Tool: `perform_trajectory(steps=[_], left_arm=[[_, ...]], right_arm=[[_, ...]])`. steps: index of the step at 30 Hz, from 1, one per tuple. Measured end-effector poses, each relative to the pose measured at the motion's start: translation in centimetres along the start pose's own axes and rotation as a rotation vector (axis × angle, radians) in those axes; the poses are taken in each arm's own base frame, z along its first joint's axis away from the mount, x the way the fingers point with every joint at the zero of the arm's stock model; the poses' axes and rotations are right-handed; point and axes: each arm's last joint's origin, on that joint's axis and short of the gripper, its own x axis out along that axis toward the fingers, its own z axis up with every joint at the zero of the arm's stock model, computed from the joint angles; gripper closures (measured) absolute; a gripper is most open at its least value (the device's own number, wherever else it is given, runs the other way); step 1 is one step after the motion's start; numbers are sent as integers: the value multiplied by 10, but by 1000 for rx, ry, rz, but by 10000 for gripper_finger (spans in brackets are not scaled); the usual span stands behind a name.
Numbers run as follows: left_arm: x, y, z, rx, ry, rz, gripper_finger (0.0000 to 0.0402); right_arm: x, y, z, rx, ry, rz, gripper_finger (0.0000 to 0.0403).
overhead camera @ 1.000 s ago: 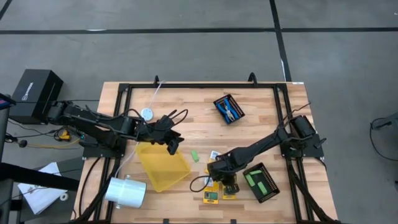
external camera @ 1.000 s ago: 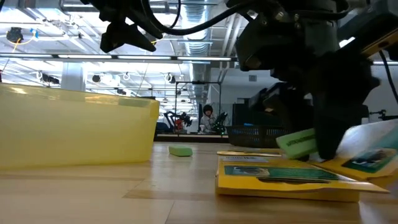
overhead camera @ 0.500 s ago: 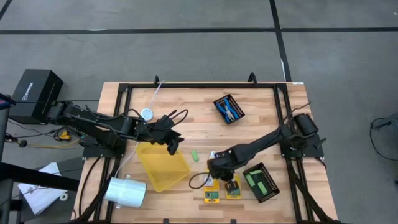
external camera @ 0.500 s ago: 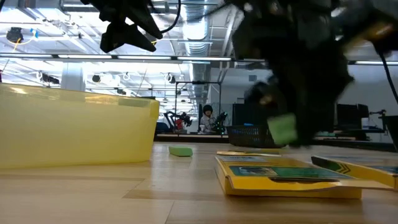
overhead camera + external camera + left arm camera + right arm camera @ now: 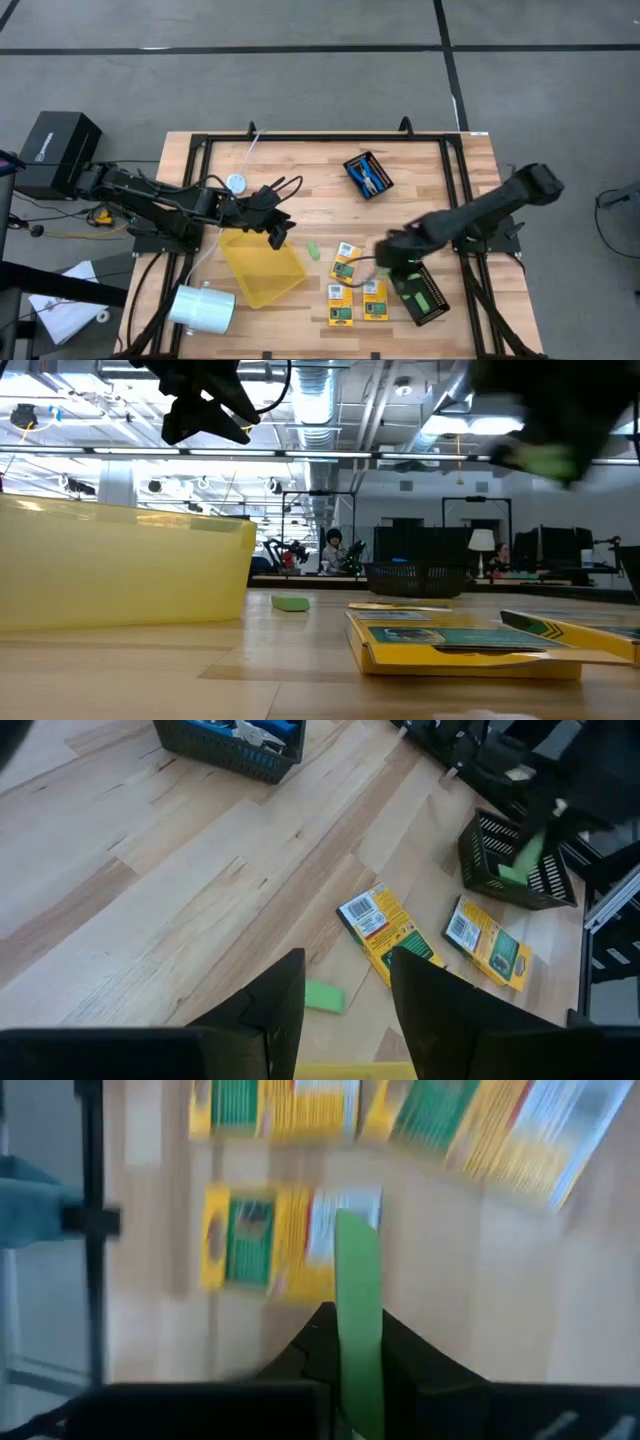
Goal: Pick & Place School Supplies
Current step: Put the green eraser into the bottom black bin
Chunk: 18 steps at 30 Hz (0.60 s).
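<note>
the right gripper [image 5: 345, 1342] clenches a short bright green stick [image 5: 358, 1320] above the black mesh tray [image 5: 423, 293], while three yellow-and-green crayon boxes [image 5: 341, 305] remain on the table.

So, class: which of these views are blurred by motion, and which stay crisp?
Right wrist view: crayon boxes smear past the green stick in the right end effector. Low view: that end effector is a dark blur. High and left wrist views are crisp except for the moving right arm.
</note>
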Motion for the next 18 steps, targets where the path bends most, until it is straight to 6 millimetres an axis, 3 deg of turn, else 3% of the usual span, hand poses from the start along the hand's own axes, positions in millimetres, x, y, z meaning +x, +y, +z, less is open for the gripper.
perform_trajectory(steps=[4, 7, 18], left_arm=[[0, 0, 0, 0, -1, 0, 259], [0, 0, 0, 0, -1, -1, 259], [0, 0, 0, -6, -5, -4, 259]], right_arm=[[10, 5, -47, 136, 21, 26, 381], [15, 4, -66, 190, 15, 38, 381], [43, -11, -86, 282, 8, 26, 381]])
